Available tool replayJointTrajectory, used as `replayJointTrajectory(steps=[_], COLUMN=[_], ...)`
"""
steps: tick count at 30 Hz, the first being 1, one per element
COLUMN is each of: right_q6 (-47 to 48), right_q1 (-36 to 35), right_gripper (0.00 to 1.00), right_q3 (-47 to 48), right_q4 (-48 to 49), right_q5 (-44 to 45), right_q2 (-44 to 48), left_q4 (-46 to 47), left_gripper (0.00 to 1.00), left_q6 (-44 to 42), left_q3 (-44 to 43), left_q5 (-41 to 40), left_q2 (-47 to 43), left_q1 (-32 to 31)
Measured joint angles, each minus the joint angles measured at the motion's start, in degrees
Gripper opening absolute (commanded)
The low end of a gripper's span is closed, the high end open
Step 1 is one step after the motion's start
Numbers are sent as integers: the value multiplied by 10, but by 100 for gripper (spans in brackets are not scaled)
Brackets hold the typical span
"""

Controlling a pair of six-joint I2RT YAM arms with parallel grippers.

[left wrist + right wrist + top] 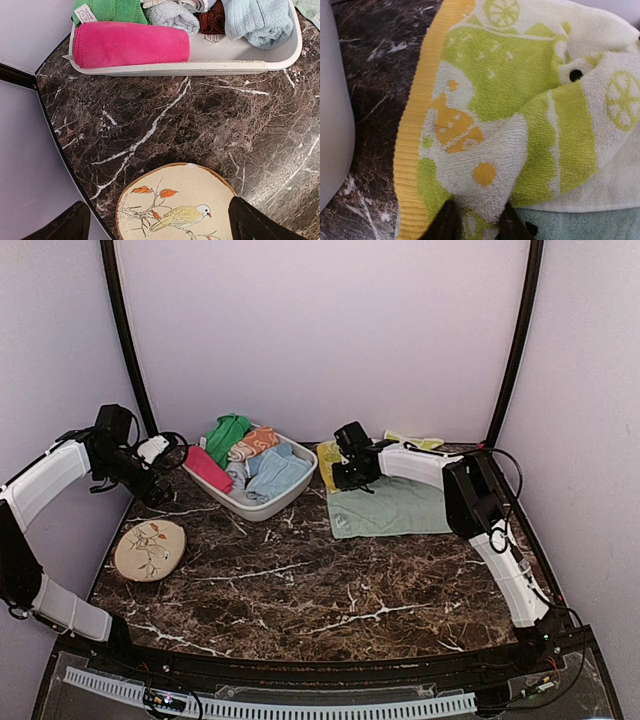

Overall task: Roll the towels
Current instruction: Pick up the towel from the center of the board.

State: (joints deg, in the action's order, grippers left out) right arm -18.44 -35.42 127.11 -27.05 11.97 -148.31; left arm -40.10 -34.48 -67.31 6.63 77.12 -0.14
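Observation:
The yellow-lime patterned towel [510,85] lies bunched at the back of the table, partly over the pale mint towel [580,225]. My right gripper [477,222] is shut on a fold of the yellow-lime towel, next to its orange-yellow border. In the top view the right gripper [345,475] sits at the mint towel's [400,508] back left corner. The mint towel lies flat; a small dark patch shows at its front left corner. The hot-pink towel [130,45] lies rolled in the white basket [200,67]. My left gripper [157,220] is open and empty above the bird plate [175,200].
The white basket [262,508] holds several other towels, green, orange and light blue. A cream plate [150,549] with a painted bird lies near the left table edge. The basket wall [332,100] stands just left of the right gripper. Dark marble shows in front.

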Motion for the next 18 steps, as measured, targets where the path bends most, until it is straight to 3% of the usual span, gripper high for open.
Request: replayJointTrajectory(steps=[2,10,18], right_q6=[-6,-5,0], right_q1=[2,22,60], right_gripper=[0,0,0], right_q3=[9,44,44], right_q4=[-1,-4,-5], right_q5=[-10,-47,-77], right_q2=[-1,15,166], left_q4=[0,0,-1], left_gripper=[99,99,99], left_q6=[0,3,7], left_q3=[0,0,0], left_q5=[1,0,-1], left_q2=[0,4,9], left_q1=[0,0,0])
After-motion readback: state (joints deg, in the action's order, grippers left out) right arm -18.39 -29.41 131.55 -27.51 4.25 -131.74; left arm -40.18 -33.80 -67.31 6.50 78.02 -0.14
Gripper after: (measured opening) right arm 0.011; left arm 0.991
